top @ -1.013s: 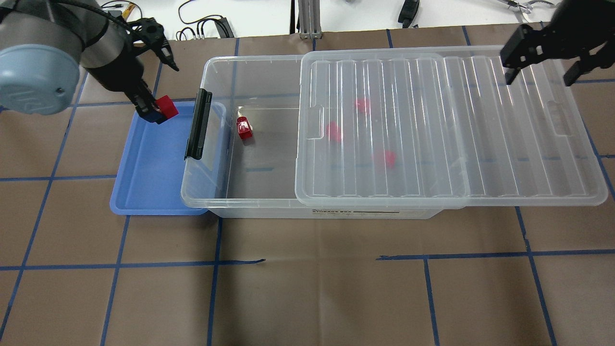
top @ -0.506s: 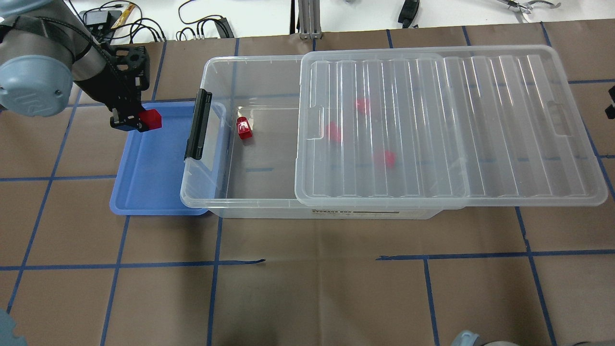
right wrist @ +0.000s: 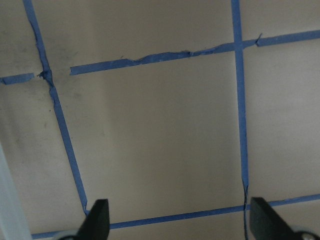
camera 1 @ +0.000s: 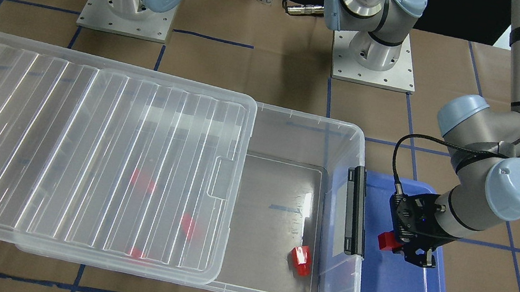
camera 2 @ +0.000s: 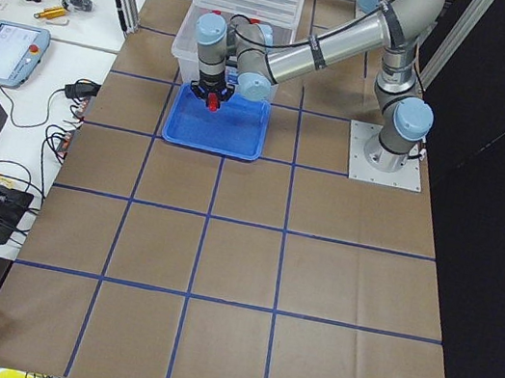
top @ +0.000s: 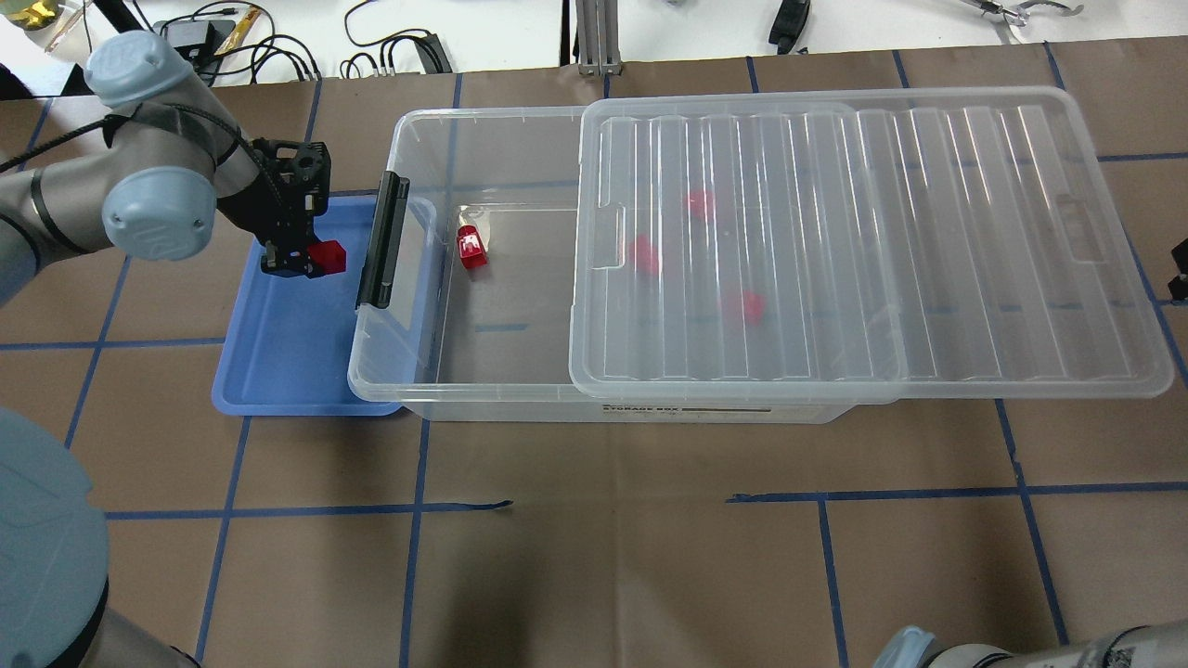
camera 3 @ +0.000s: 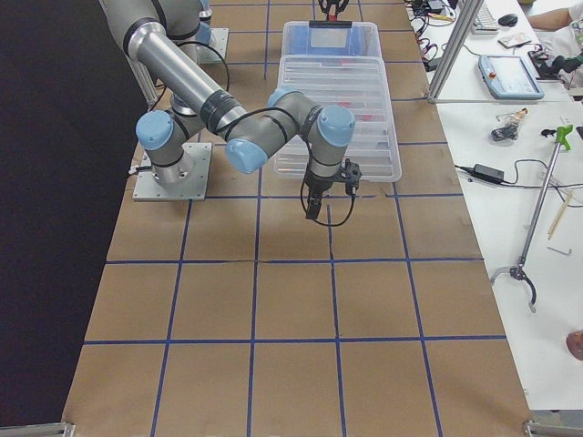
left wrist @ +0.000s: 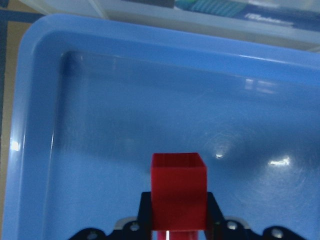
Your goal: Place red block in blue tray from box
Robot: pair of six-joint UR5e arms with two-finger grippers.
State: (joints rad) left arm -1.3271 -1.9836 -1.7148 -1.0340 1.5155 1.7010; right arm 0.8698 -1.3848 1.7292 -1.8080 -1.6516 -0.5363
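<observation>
My left gripper (top: 306, 263) is shut on the red block (top: 328, 257) and holds it over the far part of the blue tray (top: 278, 371), next to the box's black latch (top: 382, 239). The left wrist view shows the block (left wrist: 179, 190) between the fingers, close above the tray floor (left wrist: 125, 125). The clear box (top: 464, 380) has its ribbed lid (top: 872, 241) slid to the right, leaving its left end open. My right gripper (right wrist: 180, 222) is open and empty over bare brown paper, off the lid's right end.
A red wedge-like block (top: 473, 249) lies in the open end of the box. Several blurred red blocks (top: 742, 304) lie under the lid. Blue tape lines (top: 278, 508) cross the paper. Cables and tools (top: 390, 46) lie beyond the far edge.
My left gripper has moved with the red block down and a little right, over the tray near the latch. My right arm has left the lid's far right corner.
</observation>
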